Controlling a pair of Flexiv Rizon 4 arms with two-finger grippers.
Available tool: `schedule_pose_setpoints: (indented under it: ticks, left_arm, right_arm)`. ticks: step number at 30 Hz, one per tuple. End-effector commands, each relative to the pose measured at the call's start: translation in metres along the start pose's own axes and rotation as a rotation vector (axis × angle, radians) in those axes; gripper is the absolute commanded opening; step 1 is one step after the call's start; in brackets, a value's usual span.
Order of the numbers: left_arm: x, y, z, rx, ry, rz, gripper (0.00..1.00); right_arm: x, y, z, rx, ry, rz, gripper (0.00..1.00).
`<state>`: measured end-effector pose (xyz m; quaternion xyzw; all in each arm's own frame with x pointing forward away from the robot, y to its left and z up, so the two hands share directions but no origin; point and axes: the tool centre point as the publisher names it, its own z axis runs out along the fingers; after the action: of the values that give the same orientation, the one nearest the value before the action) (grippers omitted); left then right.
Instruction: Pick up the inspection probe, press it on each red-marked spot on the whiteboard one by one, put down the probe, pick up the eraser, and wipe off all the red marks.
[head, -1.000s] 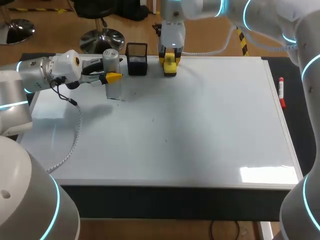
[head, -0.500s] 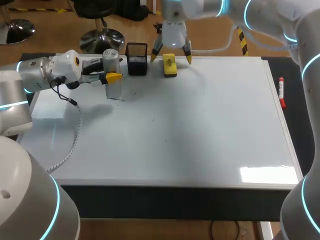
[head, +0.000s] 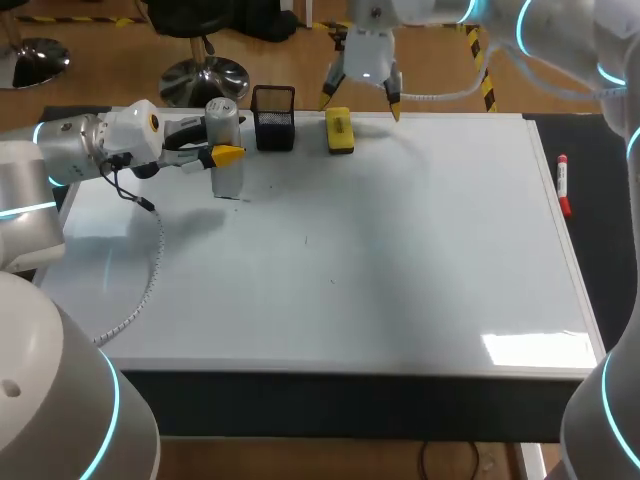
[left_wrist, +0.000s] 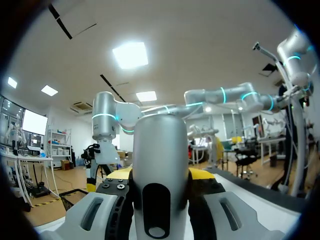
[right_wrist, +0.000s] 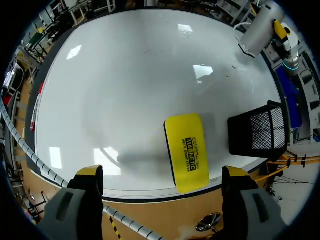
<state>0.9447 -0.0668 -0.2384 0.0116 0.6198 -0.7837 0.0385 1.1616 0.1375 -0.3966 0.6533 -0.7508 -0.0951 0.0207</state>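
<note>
The right gripper (head: 361, 108) hangs with its yellow-tipped fingers spread wide and nothing between them, just above the far edge of the whiteboard (head: 400, 260), a little to the right of the black mesh pen holder (head: 273, 118). Directly under it, in the right wrist view, the yellow eraser (head: 340, 130) lies flat on the board, just beside the mesh holder and apart from both fingers.

On the other side of the mesh holder, the left gripper (head: 222, 153) is clamped on the silver inspection probe (head: 228, 175). The probe is held upright with its foot above the board, near the holder. The left wrist view shows the cylinder seated squarely between the fingers.

Across the board I can find no red marks, only a couple of tiny dark specks toward the middle. A red marker (head: 563, 185) lies off the board's right edge, well apart from the mesh holder.

My reading is that the pressing and the wiping are finished and the eraser has been set down. What looks left is for the left gripper to release the probe, which it grips although the task calls for putting it down, and for both arms to clear the board.
</note>
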Motion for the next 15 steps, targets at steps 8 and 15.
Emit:
schedule_pose_setpoints:
  ticks: [8,15]
  left_arm:
    - [0.001,-0.001,0.000,0.000,-0.001,0.002,0.00]
    - [0.001,-0.001,0.000,0.000,-0.001,0.002,0.00]
  right_arm:
    - [0.042,0.061,-0.076,0.206,-0.119,0.095,1.00]
    - [0.058,0.073,-0.104,0.224,-0.135,0.188,1.00]
